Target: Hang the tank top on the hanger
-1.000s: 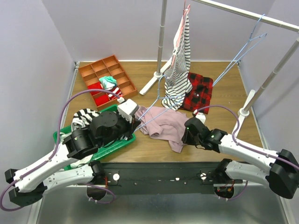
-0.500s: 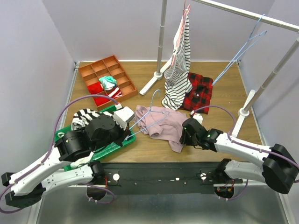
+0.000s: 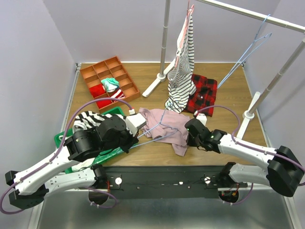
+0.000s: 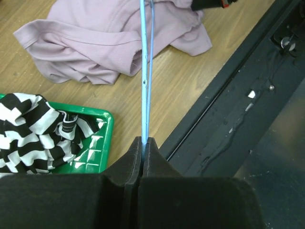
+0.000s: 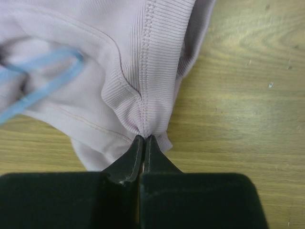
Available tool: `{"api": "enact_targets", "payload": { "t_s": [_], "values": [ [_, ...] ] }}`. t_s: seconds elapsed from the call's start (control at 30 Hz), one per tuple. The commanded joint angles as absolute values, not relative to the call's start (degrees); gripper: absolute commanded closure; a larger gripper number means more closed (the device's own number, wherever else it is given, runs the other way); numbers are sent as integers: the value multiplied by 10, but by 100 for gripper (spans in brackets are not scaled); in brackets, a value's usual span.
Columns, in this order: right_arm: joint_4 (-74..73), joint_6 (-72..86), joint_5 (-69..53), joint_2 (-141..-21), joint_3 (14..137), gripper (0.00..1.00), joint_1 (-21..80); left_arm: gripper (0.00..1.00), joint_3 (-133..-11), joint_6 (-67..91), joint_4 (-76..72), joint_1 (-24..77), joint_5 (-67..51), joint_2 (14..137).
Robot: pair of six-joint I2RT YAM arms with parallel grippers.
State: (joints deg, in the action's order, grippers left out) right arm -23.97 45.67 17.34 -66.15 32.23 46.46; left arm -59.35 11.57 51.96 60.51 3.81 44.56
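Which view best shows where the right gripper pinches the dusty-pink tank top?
Right wrist: the right gripper is shut on a ribbed edge seam of the dusty-pink fabric tank top, plainly seen. Top external shows the whole garment, but the gripper covers the pinch. Left wrist shows crumpled fabric beyond the thin light-blue wire hanger.

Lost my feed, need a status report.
Left gripper shut on hanger. Right gripper shut on tank top edge. Wire lies across the fabric, not threaded.

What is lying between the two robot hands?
The pink tank top, with the blue hanger across it. The left hand grips the hanger, and the right hand pinches the top. The top view shows it.
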Motion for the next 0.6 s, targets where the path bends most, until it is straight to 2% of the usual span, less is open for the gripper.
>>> {"api": "enact_targets", "payload": {
  "t_s": [0.0, 0.23, 0.57],
  "values": [
    [-267, 472, 232, -647, 369, 99, 468, 100, -610, 101, 514, 609, 2, 448],
    [-275, 454, 236, -648, 417, 99, 468, 100, -605, 95, 498, 609, -22, 444],
    [-303, 442, 253, -641, 453, 99, 468, 100, -549, 97, 329, 609, -55, 462]
  ]
}}
